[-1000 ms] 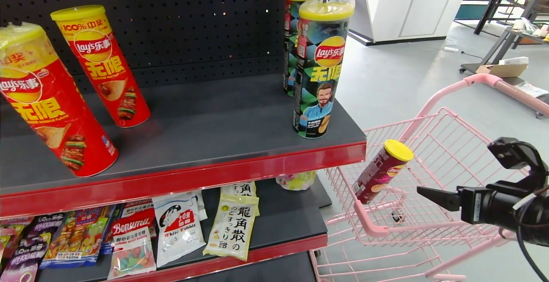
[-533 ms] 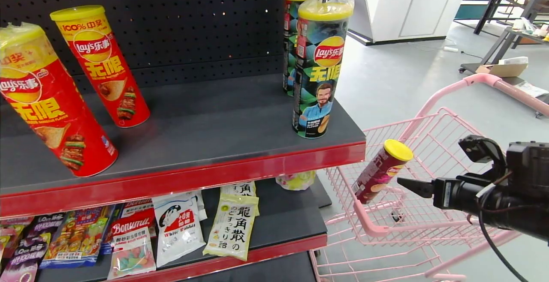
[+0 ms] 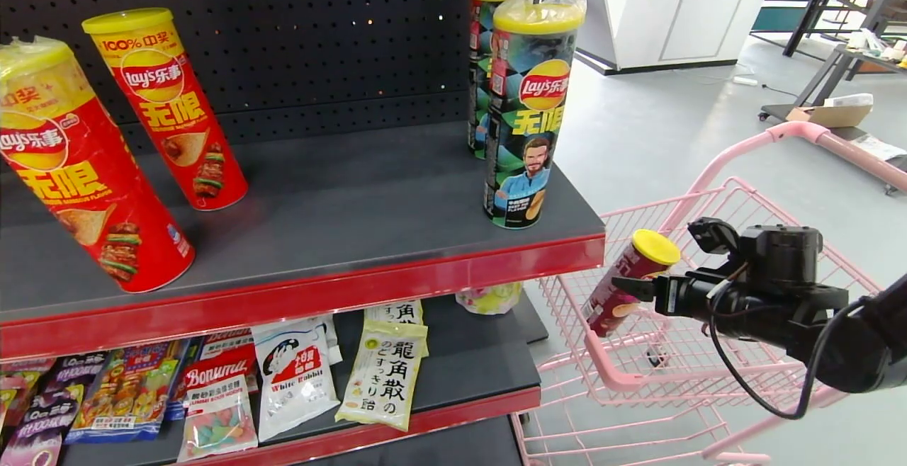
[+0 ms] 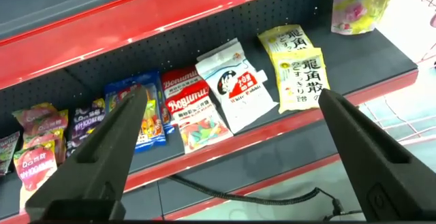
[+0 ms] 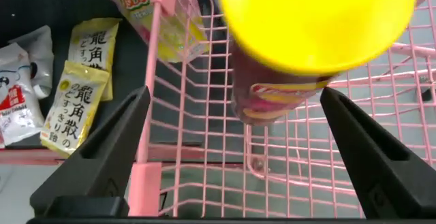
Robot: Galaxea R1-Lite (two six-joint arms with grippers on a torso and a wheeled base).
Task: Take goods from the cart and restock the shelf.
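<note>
The shelf (image 3: 354, 239) has open room between its standing cans, and the pink cart (image 3: 601, 365) stands just beside its end. The task's maroon can (image 3: 627, 285) leans in the cart, yellow lid up. Over the last second the right tool (image 5: 235, 93) has travelled in from well apart and now brackets the lid, released, so a grasp looks imminent and nothing is lifted yet. The left tool (image 4: 233, 93) hangs released before the lower shelf's snack bags (image 4: 235, 88). Whether either finger touches the can cannot be made out, but its base is in view.
</note>
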